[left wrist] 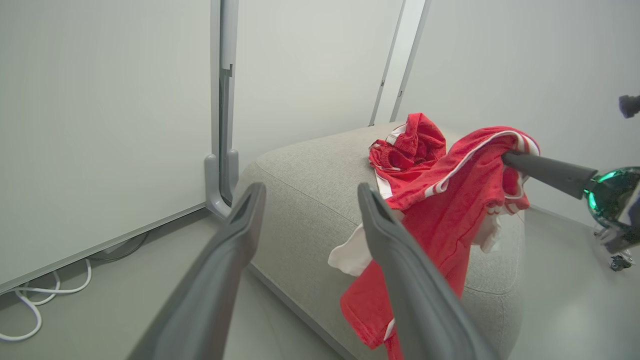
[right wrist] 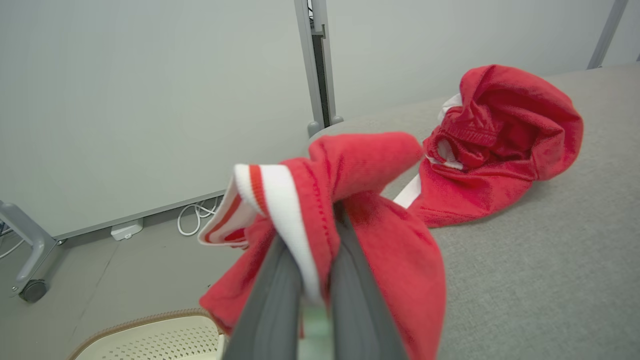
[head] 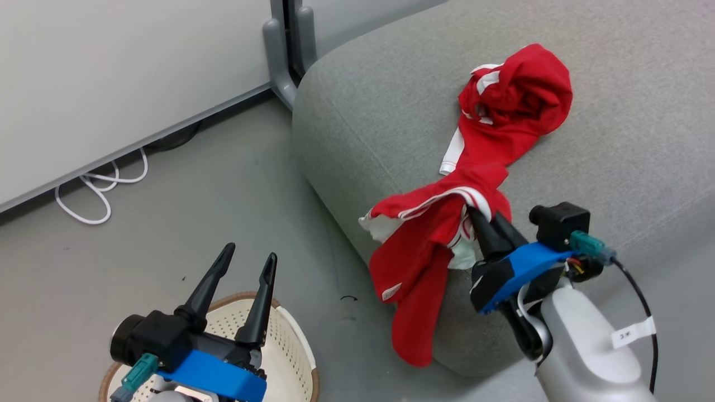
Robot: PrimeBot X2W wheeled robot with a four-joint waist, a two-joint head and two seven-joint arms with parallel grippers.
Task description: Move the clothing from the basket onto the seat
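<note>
Right gripper (head: 485, 222): shut tight on a white-striped fold of the held garment (head: 416, 251), with both dark fingertips buried in the red cloth at the front edge of the seat (head: 614, 123).
Held garment: draped over the rounded front corner of the grey cushion. Its lower part is left hanging down the cushion's side toward the floor (head: 195, 223), and white trim is shown at the gripped fold.
Second garment (head: 516, 97): bunched on top of the seat, further back. A trailing red strip is seen running down to meet the held garment.
Left gripper (head: 250, 252): spread wide with nothing between its fingers, poised above the basket (head: 290, 340).
Basket: set on the floor near the seat's front corner. Its perforated cream wall and brown braided rim are pictured, but much of its inside is hidden by the left gripper.
Background: a pale partition panel (head: 111, 72) is seen beside the seat, and a white cable (head: 100, 192) is looped on the floor beneath it.
</note>
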